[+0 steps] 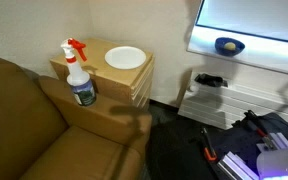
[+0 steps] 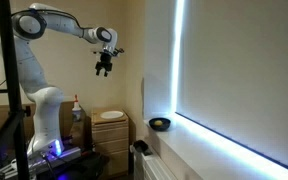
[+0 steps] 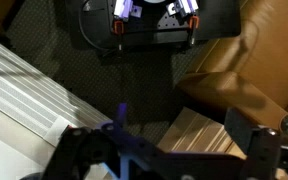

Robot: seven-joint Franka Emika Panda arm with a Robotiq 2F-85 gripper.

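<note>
Pincer open aloft; white plate (round, plain) on wooden table.

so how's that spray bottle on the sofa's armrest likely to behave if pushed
The spray bottle stands tall and narrow, red trigger head on top, so a high push would probably tip it. The body looks like smooth plastic, likely a bit slippery. It sits on the sofa's armrest, so it might fall off.
</note>
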